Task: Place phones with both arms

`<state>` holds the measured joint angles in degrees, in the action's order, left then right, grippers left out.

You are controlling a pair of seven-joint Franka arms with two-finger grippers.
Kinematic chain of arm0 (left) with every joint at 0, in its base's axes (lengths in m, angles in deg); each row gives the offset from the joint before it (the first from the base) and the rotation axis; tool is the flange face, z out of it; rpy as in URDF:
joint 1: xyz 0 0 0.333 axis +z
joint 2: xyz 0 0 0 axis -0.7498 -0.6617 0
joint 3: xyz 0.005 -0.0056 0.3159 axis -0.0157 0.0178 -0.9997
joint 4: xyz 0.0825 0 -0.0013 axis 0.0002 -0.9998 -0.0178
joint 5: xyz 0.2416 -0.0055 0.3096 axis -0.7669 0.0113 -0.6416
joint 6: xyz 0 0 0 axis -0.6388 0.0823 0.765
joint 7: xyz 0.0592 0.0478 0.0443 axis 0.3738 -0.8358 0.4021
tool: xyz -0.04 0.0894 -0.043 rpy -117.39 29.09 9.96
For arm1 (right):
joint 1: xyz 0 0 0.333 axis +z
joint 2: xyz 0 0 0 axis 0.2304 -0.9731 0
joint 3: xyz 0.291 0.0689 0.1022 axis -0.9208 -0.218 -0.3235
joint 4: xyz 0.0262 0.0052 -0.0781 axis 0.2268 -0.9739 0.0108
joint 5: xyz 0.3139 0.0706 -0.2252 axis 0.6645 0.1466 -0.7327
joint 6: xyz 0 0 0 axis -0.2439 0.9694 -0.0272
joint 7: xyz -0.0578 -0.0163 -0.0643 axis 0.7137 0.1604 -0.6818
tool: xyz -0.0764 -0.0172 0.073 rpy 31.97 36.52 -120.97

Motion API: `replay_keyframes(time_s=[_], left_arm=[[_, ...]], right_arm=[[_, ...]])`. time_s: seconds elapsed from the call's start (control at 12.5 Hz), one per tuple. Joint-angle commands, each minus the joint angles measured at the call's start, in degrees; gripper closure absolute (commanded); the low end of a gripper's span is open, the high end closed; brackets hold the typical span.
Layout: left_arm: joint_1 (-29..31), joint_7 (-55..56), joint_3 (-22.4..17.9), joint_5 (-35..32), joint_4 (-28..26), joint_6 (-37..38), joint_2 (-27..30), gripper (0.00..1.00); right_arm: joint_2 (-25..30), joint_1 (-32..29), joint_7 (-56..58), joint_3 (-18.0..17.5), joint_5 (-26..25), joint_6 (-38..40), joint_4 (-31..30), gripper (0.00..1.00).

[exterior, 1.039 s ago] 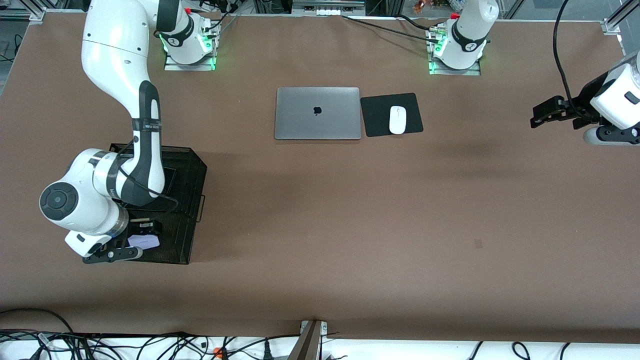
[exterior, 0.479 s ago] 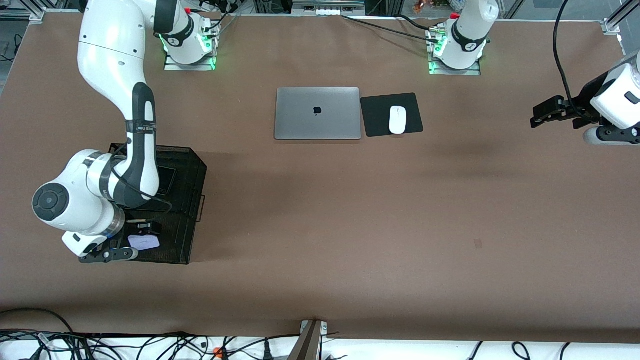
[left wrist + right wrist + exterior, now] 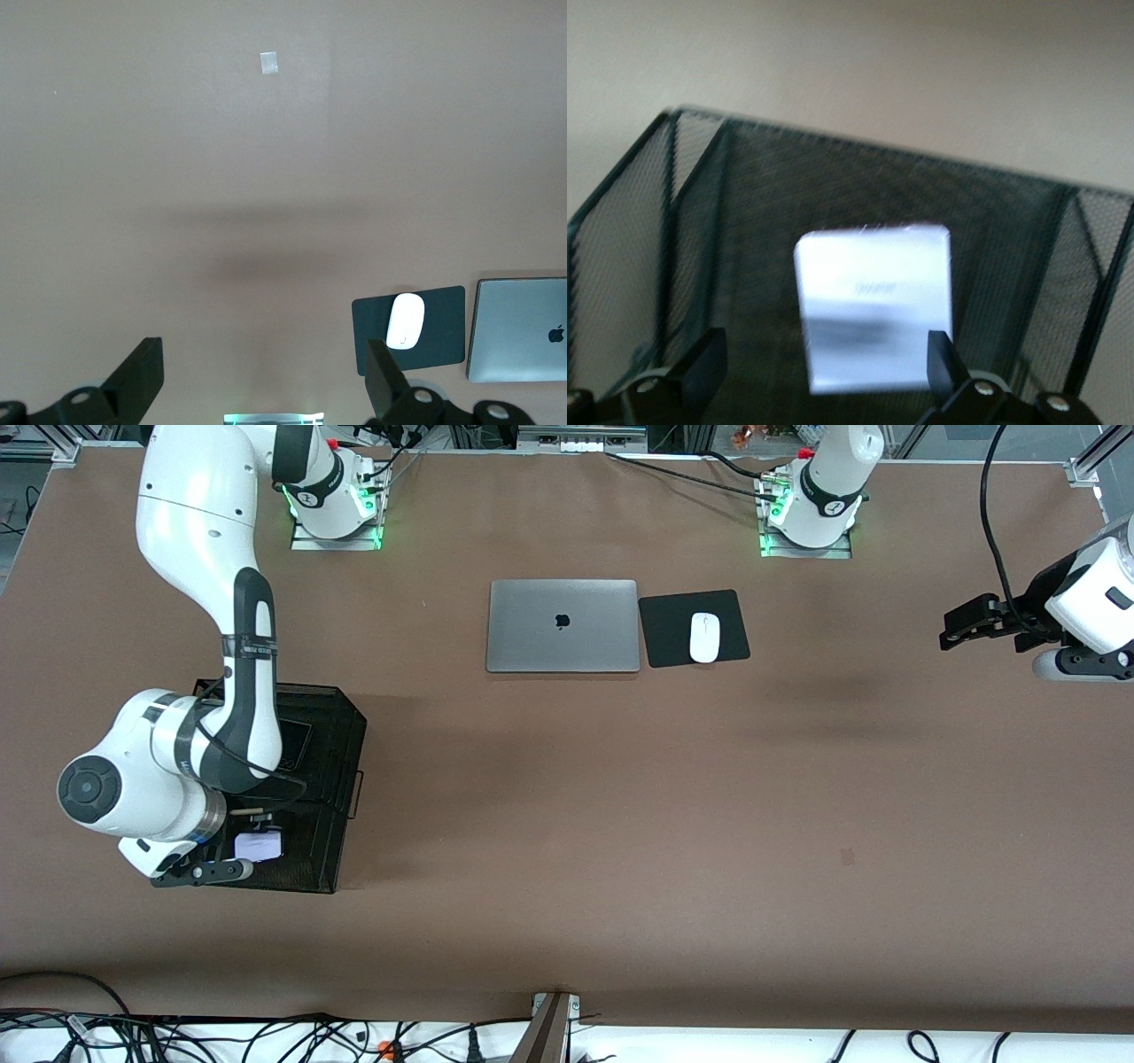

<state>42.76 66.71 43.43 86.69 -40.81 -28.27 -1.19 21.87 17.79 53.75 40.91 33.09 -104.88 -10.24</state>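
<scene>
At the right arm's end of the desk, near the edge, sits a black mesh tray. The right arm reaches from its base down over the tray, and the right gripper hangs just above the tray's end nearer the front camera, its claw released, with the two black fingers spread wide. Between those fingers, low in the tray, the small pale lavender-white phone lies flat on the mesh; nothing grips it. From the front it shows as a pale square in that same end of the tray. Farther up the tray, partly hidden by the arm, a black phone lies flat. A third phone cannot be made out.

Over the bare desk near the edge at the left arm's end, the left gripper hangs in the air while its arm waits, claw released and holding nothing; its wrist view shows the fingers spread wide over the brown desk.

Midway along the desk, toward the arms' bases, a closed grey laptop lies flat, and just beside it a white mouse rests on a black mouse pad.
</scene>
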Motion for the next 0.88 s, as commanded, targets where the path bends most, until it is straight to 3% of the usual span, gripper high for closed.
replay_keyframes(time_s=[0.0, 0.4, 0.8], left_arm=[[-0.35, -0.52, -0.21, -1.14, -0.01, 0.77, 0.88, 0.00], [-0.26, -0.60, -0.65, -1.05, -0.01, 0.77, 0.79, 0.00], [-0.26, -0.60, -0.65, -1.05, -0.01, 0.77, 0.79, 0.00]], right_arm=[[2.93, 0.26, 0.42, 4.90, 0.99, 14.92, 4.60, 0.00], [14.52, 3.08, -4.59, 9.14, -1.80, 33.91, 4.60, 0.00], [21.30, 3.26, -4.68, 9.23, -6.30, 39.75, 4.34, 0.00]])
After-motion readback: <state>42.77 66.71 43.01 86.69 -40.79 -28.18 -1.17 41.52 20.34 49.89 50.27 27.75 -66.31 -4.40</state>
